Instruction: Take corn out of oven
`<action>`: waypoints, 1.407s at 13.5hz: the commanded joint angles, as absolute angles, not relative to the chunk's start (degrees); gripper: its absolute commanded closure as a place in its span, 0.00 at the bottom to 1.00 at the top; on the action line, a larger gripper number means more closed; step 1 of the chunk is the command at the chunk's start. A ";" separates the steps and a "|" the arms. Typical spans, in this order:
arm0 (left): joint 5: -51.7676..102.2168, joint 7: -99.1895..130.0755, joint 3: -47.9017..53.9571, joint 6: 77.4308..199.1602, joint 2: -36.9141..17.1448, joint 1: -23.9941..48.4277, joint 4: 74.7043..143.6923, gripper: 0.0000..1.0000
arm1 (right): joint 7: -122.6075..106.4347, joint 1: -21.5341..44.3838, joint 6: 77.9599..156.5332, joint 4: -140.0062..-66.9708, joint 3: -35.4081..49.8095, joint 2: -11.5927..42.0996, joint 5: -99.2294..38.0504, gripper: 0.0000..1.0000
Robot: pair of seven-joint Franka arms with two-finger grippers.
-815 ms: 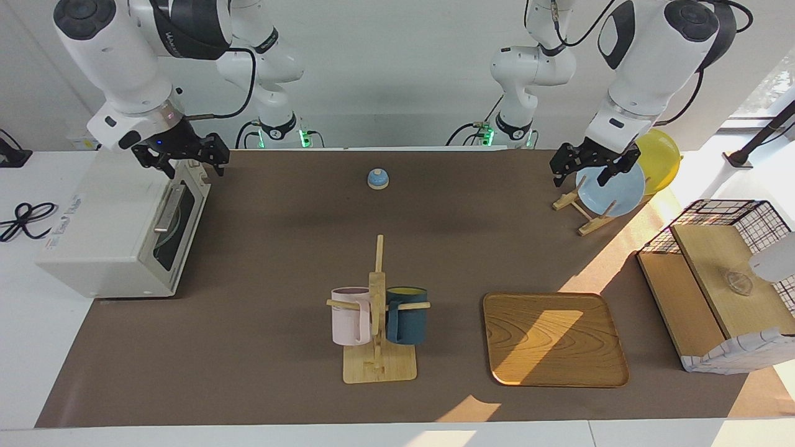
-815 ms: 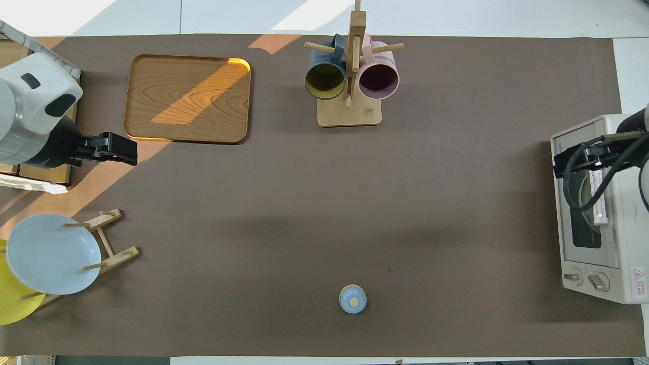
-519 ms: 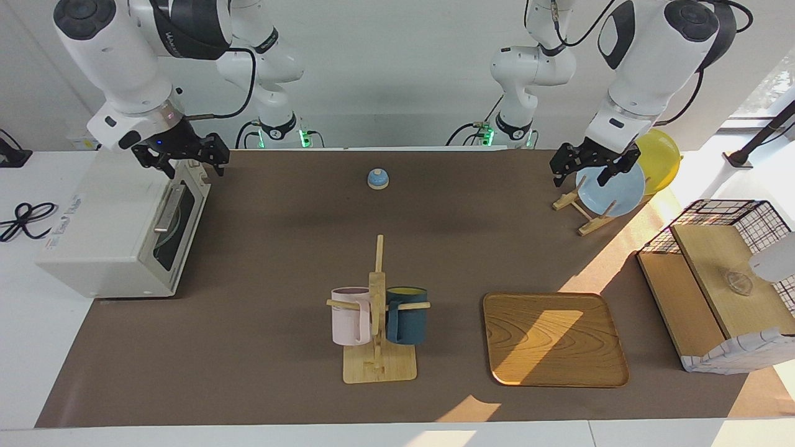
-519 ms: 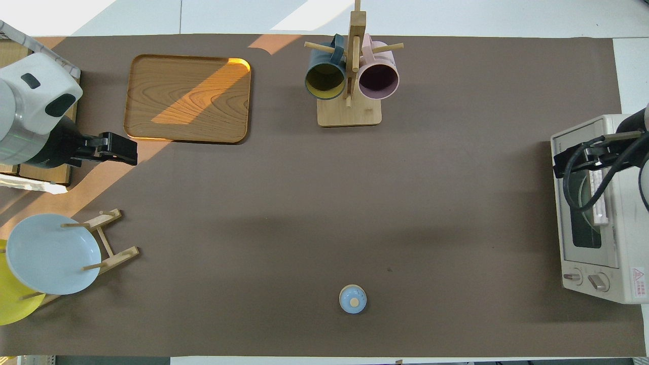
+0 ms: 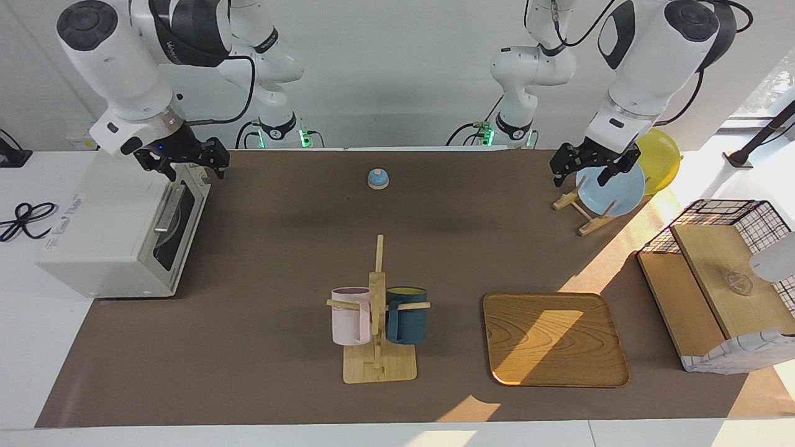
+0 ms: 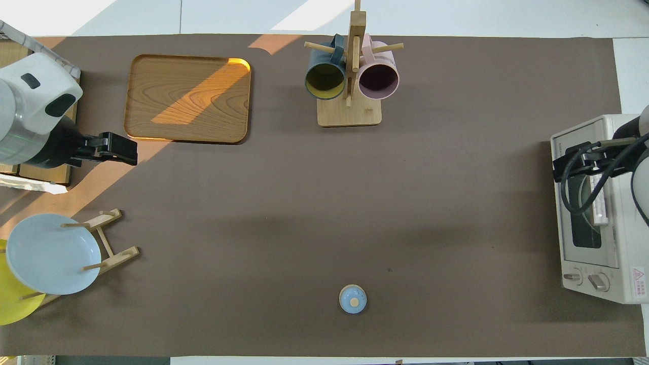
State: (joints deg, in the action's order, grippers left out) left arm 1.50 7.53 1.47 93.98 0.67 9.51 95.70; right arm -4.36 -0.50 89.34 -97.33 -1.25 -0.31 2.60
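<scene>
The off-white oven (image 5: 112, 230) stands at the right arm's end of the table, its dark glass door shut and its silver handle (image 5: 166, 208) facing the table's middle. The corn is hidden from view. My right gripper (image 5: 184, 162) hangs open and empty just above the oven's top front edge, at the upper edge of the door. In the overhead view the right gripper (image 6: 578, 162) covers the oven's (image 6: 608, 253) end farther from the robots. My left gripper (image 5: 587, 169) waits open and empty in the air over the plate rack, and the overhead view shows the left gripper (image 6: 124, 152) too.
A mug rack (image 5: 377, 323) with a pink and a dark blue mug stands mid-table. A wooden tray (image 5: 553, 338) lies beside it. A blue plate (image 5: 612, 189) and a yellow plate (image 5: 661, 158) lean in a rack. A wire-and-wood basket (image 5: 720, 279) and a small blue knobbed lid (image 5: 377, 179) also stand here.
My right gripper has shifted slightly over the oven, toward the robots. The left arm and everything on the table have stayed put.
</scene>
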 commanded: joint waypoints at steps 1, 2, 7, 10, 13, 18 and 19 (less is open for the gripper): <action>2.20 7.38 1.76 94.83 2.11 8.96 97.38 0.00 | -4.75 -2.19 94.90 -103.69 -0.79 -3.43 1.14 1.00; 2.20 7.30 1.76 94.92 2.11 8.88 97.38 0.00 | -4.83 -3.15 97.01 -105.10 -0.79 -3.78 1.23 1.00; 2.20 7.30 1.49 94.83 2.11 8.88 97.38 0.00 | -5.10 -8.43 100.45 -110.20 -0.88 -3.78 2.46 1.00; 2.20 7.38 1.49 94.83 2.11 8.79 97.30 0.00 | -9.31 -11.33 105.37 -112.67 -0.88 -3.25 5.27 1.00; 2.20 7.47 1.49 95.01 2.11 8.79 97.29 0.00 | -9.14 -12.57 106.17 -113.55 -0.79 -3.25 5.19 1.00; 2.20 7.47 1.49 95.36 2.11 8.17 97.29 0.00 | -8.79 -12.57 107.75 -115.22 -0.79 -3.25 3.43 1.00; 2.20 7.47 1.49 95.36 2.02 8.17 97.21 0.00 | -8.79 -12.57 108.01 -115.66 -0.79 -3.16 3.43 1.00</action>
